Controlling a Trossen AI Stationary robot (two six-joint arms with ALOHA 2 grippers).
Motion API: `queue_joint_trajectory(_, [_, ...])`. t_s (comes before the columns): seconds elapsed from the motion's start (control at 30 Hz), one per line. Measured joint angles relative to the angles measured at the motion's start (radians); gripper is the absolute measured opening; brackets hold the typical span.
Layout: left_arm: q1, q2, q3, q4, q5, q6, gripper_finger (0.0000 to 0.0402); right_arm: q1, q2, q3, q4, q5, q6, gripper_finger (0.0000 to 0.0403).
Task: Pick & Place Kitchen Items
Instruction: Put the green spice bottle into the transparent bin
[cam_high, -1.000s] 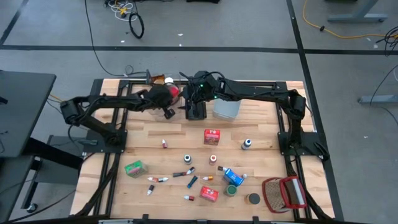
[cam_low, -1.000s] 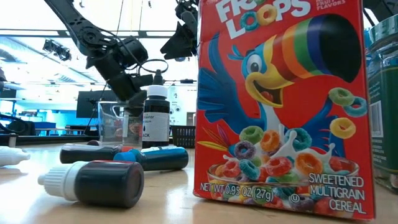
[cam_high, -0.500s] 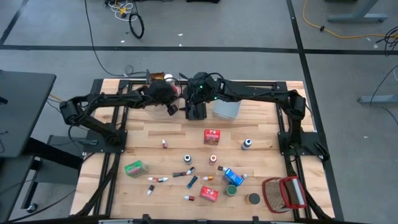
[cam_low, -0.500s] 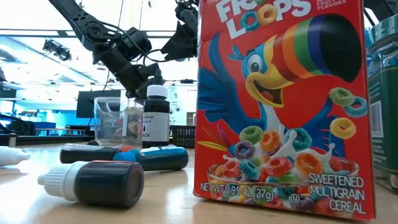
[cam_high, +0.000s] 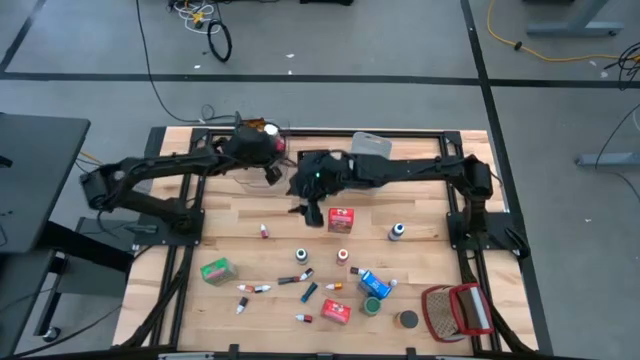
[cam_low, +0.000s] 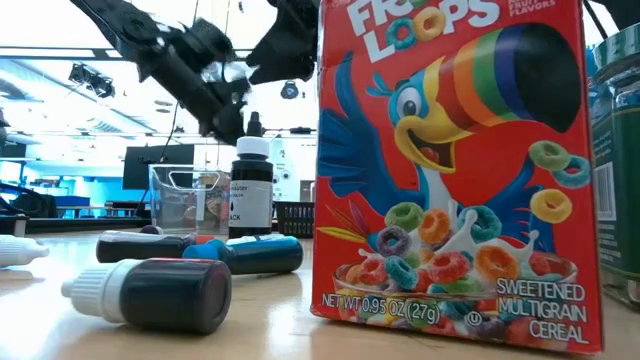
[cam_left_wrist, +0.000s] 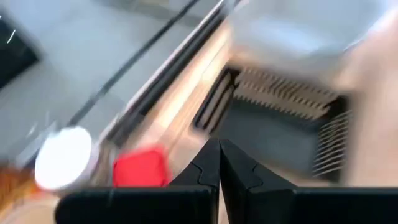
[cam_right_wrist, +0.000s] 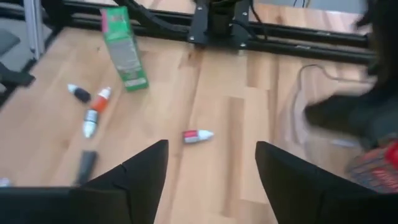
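Note:
Small groceries lie scattered on the wooden table: a red box (cam_high: 341, 220), a green box (cam_high: 216, 270), a white-capped bottle (cam_high: 398, 232), a blue box (cam_high: 374, 284) and several little colouring tubes (cam_high: 300, 256). My right gripper (cam_high: 305, 208) hovers open just left of the red box; its wrist view (cam_right_wrist: 211, 168) looks down on a small red tube (cam_right_wrist: 198, 135) and the green box (cam_right_wrist: 124, 56). My left gripper (cam_high: 272, 172) is shut (cam_left_wrist: 219, 158) over the clear bin (cam_high: 250, 150), which holds a red item (cam_left_wrist: 142, 168) and a white lid (cam_left_wrist: 62, 158).
A grey-blue bin (cam_high: 372, 145) and a black bin (cam_left_wrist: 280, 130) stand at the far edge beside the clear bin. A red-and-white wire basket (cam_high: 457, 312) lies at the near right corner. A Froot Loops box (cam_low: 450, 170) fills the low view, with a black bottle (cam_low: 250, 190) behind.
My right gripper has swung from above the black bin toward the near edge and down, ending beside the red box in the table's middle. My left gripper has risen over the clear bin and shifted slightly toward the far edge. No item has moved.

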Motion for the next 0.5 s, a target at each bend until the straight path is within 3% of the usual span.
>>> queue_joint_trajectory(0.27, [-0.004, -0.334, 0.001, -0.064, 0.280, 0.058, 0.0023, 0.138, -0.016, 0.000, -0.108, 0.170, 0.073, 0.0245])
queue_joint_trajectory(0.5, [-0.030, -0.463, -0.017, -0.118, 0.351, 0.073, 0.0017, 0.239, -0.091, 0.001, -0.161, 0.185, 0.191, 0.0245])
